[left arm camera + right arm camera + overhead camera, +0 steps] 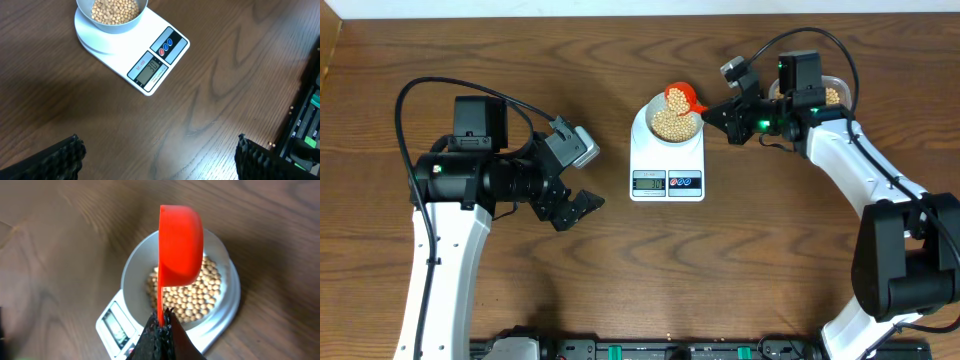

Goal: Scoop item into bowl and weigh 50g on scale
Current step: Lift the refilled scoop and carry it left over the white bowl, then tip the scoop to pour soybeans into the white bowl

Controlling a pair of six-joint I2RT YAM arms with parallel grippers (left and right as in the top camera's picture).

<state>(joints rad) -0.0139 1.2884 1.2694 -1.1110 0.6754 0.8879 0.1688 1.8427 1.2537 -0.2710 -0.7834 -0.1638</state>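
While right jaws pinch a red scoop [180, 240] and left jaws gape empty, beans [114, 10] fill the scale's [155, 55] bowl [115, 27].

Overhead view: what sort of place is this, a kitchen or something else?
Probably a robotics lab bench, not a kitchen: two robot arms stand at a wooden table, and the right hand holds a red scoop over a bowl of beans on a scale.
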